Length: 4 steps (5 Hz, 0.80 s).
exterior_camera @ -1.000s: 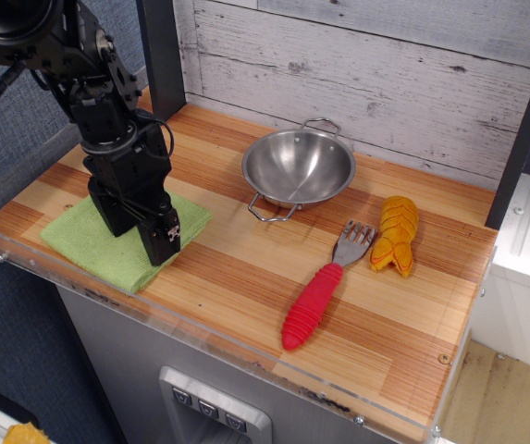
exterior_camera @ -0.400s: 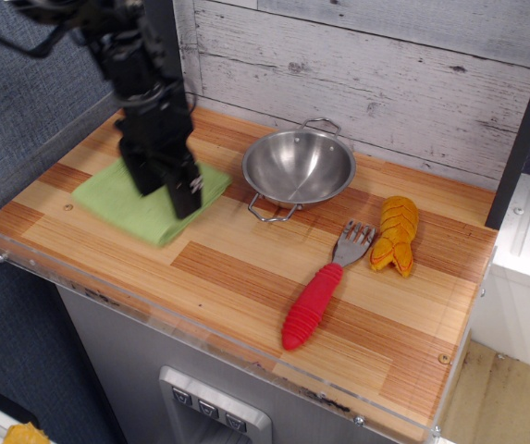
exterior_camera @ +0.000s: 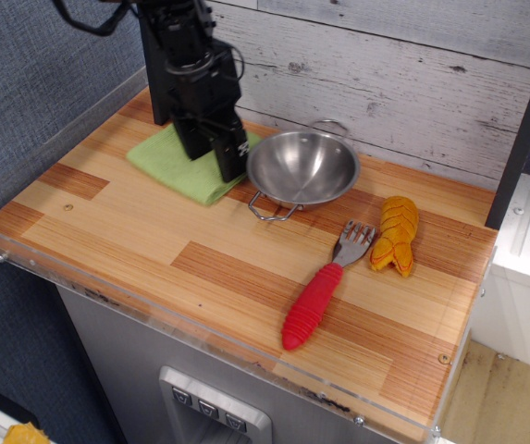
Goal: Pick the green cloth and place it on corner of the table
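Fingers point(exterior_camera: 216, 153) planted on green cloth point(exterior_camera: 174, 165), open, not clenched on it; cloth touches steel bowl point(exterior_camera: 301, 167) at desk point(exterior_camera: 154, 250) rear.

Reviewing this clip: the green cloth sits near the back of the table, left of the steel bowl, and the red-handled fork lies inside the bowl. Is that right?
Not quite. The red-handled fork is not inside the steel bowl; it lies on the table in front of the bowl, beside the yellow toy. The green cloth is indeed at the back, left of the bowl, under the gripper. The observation.image view shows this.
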Available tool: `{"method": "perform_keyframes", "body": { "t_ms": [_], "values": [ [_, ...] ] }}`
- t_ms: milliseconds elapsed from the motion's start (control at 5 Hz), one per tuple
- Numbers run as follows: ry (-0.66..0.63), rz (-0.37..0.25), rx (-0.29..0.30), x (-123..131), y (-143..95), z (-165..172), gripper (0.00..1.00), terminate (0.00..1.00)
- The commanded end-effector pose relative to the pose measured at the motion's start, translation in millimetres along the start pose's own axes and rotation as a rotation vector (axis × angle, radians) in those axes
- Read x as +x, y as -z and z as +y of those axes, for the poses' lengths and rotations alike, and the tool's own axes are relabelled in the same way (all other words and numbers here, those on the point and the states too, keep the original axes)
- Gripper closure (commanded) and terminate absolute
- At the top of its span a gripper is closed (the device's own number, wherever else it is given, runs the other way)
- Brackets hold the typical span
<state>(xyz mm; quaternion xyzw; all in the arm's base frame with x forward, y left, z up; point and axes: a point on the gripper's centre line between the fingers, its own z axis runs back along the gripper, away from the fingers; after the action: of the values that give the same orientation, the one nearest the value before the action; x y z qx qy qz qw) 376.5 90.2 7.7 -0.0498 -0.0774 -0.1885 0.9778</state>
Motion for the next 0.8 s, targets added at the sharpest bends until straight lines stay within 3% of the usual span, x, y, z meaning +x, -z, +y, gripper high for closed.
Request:
{"method": "perform_keyframes", "body": {
  "t_ms": [0, 400, 600],
  "values": [
    [-0.012, 0.002, 0.034, 13.1, -10.0, 0.5, 0.0, 0.0],
    [-0.098, -0.046, 0.104, 21.6, -65.2, 7.6, 0.0, 0.0],
    [-0.09, -0.138, 0.139, 35.5, -98.6, 12.6, 0.0, 0.0]
  ]
}}
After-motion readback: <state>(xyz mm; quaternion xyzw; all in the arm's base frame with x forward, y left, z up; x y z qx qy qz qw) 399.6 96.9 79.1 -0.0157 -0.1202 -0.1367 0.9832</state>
